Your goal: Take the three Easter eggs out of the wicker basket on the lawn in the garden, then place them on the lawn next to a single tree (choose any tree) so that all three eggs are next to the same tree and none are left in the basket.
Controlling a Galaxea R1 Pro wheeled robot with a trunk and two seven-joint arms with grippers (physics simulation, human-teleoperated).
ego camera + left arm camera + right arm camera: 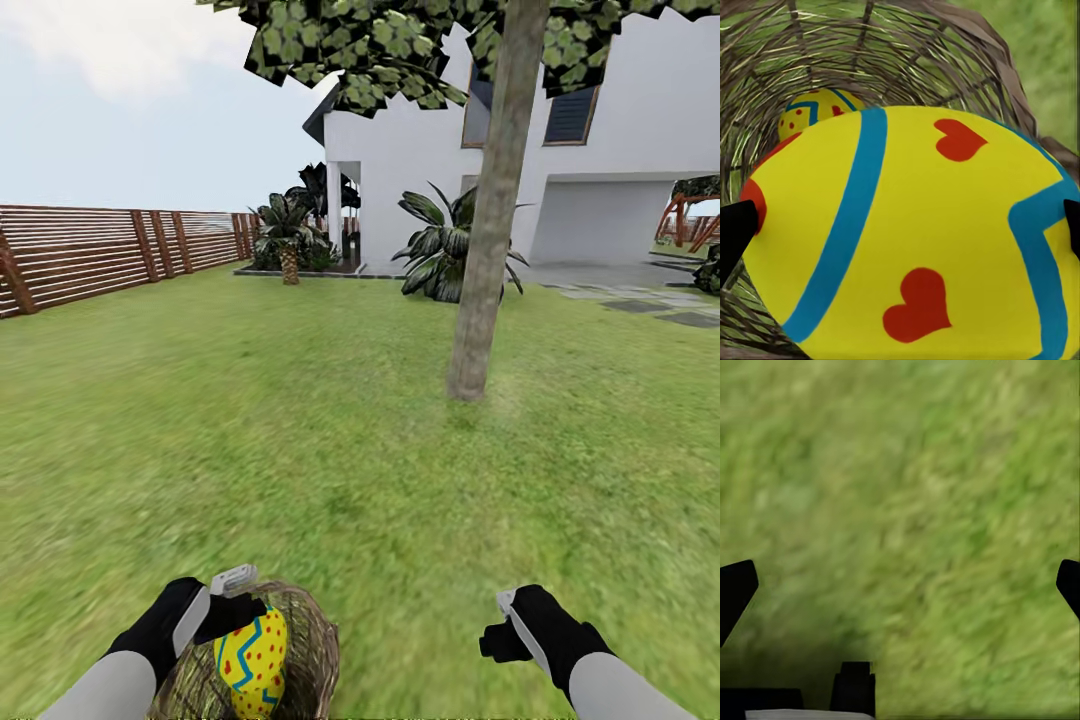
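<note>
Head view: at lower left, a yellow egg (252, 655) inside the wicker basket (310, 650) is clamped by the left gripper (232, 600). A second egg (814, 110) lies deeper. The tree (490, 240) stands ahead. The right gripper (503, 622) is held spread apart over the lawn (300, 440).

white two-storey house (610, 180) at the far end, brown slatted fence (100, 250) along the left, spiky palm-like plants (440, 245) by the house wall, grey stepping-stone path (650, 300) at right, pale cloudy sky (130, 90) above
</note>
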